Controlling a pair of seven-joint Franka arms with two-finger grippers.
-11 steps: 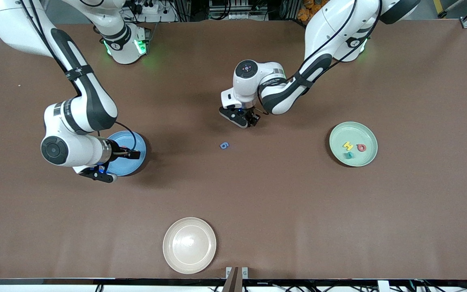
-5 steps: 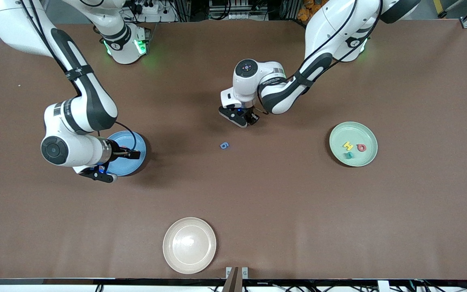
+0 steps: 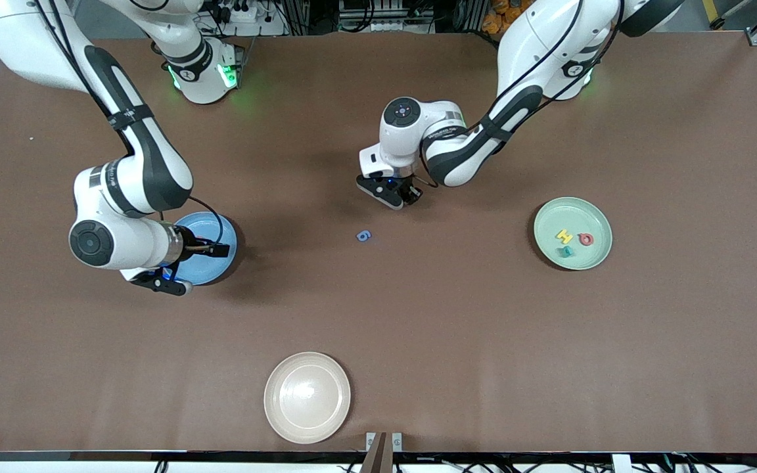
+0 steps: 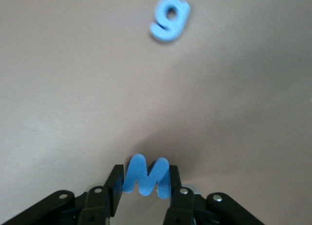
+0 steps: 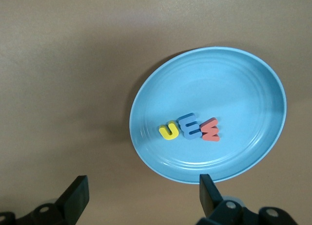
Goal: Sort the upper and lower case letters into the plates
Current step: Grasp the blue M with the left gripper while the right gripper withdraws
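the left gripper (image 4: 145,192) pinches a blue m (image 4: 146,175) above bare table (image 3: 457,315), a blue g (image 3: 365,236) lying below it. the blue plate (image 5: 243,84) holds yellow u (image 5: 169,131), blue e (image 5: 189,126), red w (image 5: 210,129) under the wide-open right gripper (image 5: 141,198). mint plate (image 3: 594,256): yellow h (image 3: 564,236).

A blue M (image 4: 146,175) is held flat, pinched in the left gripper (image 4: 145,192). A blue g (image 4: 168,19) is lying flat just ahead. Below the right gripper (image 5: 141,198), a blue plate (image 5: 253,79) is holding yellow U (image 5: 169,131), blue E (image 5: 189,126) and red W (image 5: 210,129). The green plate (image 3: 598,217) is holding yellow H (image 3: 564,236), a red letter (image 3: 586,239), perhaps o, and a teal one (image 3: 566,251).
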